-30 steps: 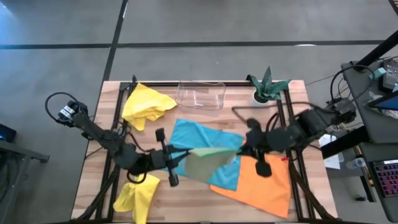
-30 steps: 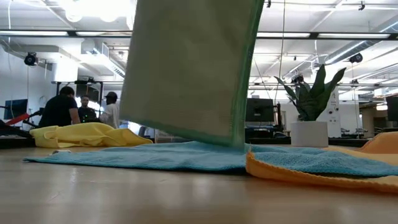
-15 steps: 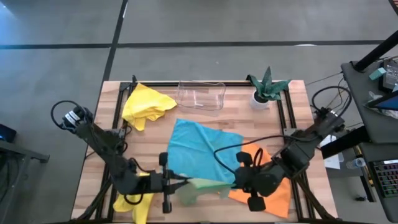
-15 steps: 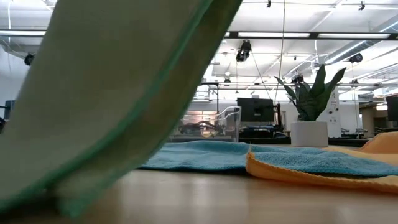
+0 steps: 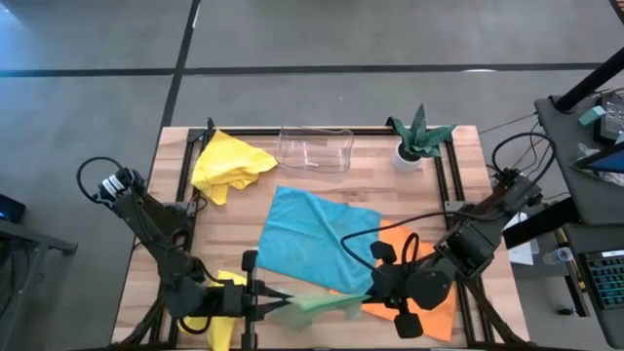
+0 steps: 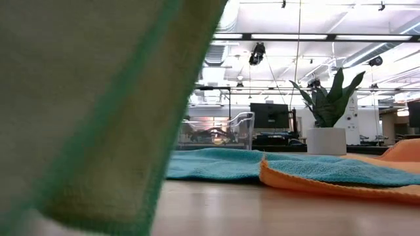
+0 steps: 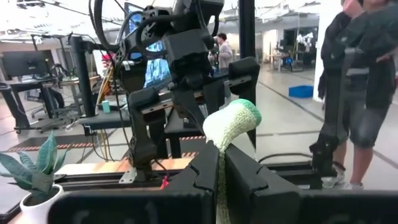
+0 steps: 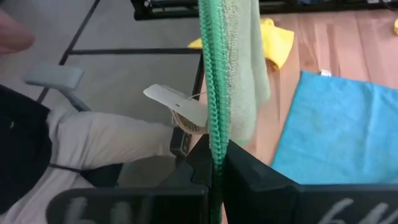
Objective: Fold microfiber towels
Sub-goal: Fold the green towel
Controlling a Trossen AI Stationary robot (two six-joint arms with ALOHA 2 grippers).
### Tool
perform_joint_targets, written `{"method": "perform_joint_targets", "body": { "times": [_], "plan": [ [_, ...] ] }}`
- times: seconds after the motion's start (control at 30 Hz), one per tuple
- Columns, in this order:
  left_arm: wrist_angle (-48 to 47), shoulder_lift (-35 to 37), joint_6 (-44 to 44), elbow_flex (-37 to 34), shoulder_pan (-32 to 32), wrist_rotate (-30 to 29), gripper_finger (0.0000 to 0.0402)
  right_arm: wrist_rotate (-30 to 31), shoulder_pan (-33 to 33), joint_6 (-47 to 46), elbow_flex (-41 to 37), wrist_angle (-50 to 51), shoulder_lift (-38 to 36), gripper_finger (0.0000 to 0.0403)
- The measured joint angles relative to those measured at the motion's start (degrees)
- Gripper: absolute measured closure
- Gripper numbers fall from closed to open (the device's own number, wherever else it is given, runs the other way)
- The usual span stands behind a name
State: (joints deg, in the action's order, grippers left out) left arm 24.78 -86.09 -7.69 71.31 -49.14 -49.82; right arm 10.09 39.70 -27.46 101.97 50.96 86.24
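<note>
Green towel: stretched between my grippers at the table's near edge. Left gripper and right gripper: each clamped on a corner. Step: carrying it toward the near edge. Next: lay flat.

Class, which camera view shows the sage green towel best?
The high view: the whole sage green towel stretches between both tools near the table's front edge. The low view shows a blurred close-up; each wrist view shows only a pinched edge.
</note>
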Motion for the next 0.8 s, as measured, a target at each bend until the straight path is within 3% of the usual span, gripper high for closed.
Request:
{"method": "perform_joint_targets", "body": {
  "times": [0.23, 0.4, 0.57, 0.8],
  "plan": [
    [-10.6, 0.1, 8.6, -0.5, 5.5, 0.4, 0.0401, 2.3, -0.8, -3.3, -0.2, 8.1, -0.1, 0.0394],
    [-18.2, 0.2, 13.4, -0.8, 11.6, 3.8, 0.0401, 8.2, -1.7, -9.1, -0.9, 16.9, -0.1, 0.0394],
    [-19.4, 0.3, 13.4, -2.9, 17.6, 5.7, 0.0401, 12.1, -3.0, -12.5, -3.3, 22.4, -0.1, 0.0394],
    [-17.2, 0.2, 15.0, -9.4, 27.0, 15.0, 0.0401, 12.3, -6.8, -12.5, -10.2, 21.9, -0.3, 0.0394]
  ]
}}
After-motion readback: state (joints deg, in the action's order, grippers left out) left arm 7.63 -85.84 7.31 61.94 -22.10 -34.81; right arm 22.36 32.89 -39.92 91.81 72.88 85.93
